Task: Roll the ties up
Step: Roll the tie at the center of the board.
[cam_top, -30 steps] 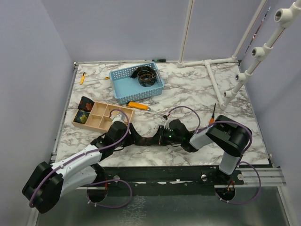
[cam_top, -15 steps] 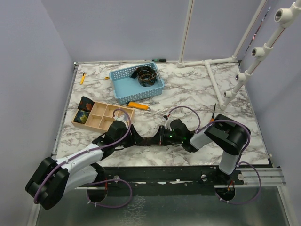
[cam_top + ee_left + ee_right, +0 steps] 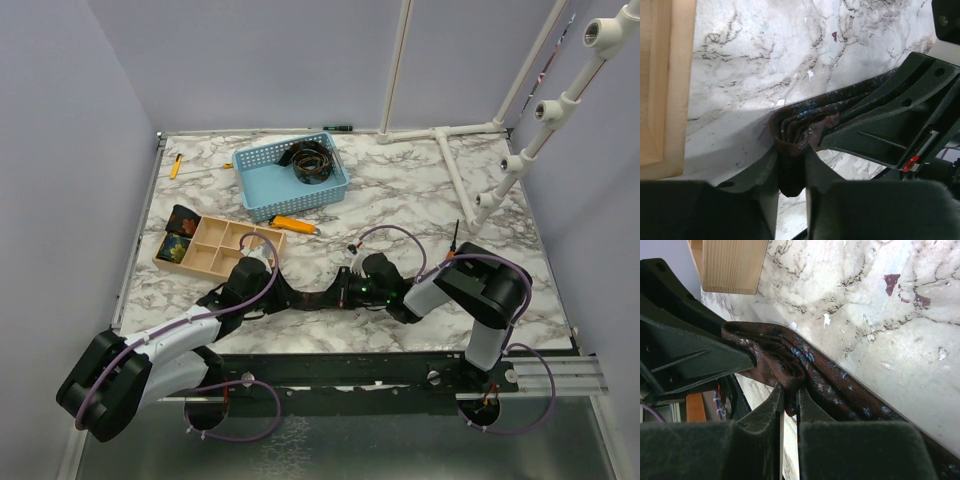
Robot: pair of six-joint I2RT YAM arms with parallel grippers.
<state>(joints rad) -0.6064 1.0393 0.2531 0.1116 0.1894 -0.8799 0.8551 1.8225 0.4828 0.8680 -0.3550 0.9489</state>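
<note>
Looking down from above: we see the tie lying on the marble table near the front edge. Its long axis runs left to right between the two arms.
Grippers from above: the left gripper meets the tie's left part and the right gripper also meets its left part. We cannot read the jaws from here.
Elsewhere on the table: a coiled tie sits in the blue basket at the back. The wooden tray stands just behind the left wrist.
Left wrist view: we find the left gripper clamped on a bunched fold of the tie. The strip leads up and right from the fold, alongside the right gripper's black body.
Right wrist view: the right gripper is pinched onto a fold of the tie. The strip runs diagonally from upper left to lower right, and its upper-left end touches the left gripper.
</note>
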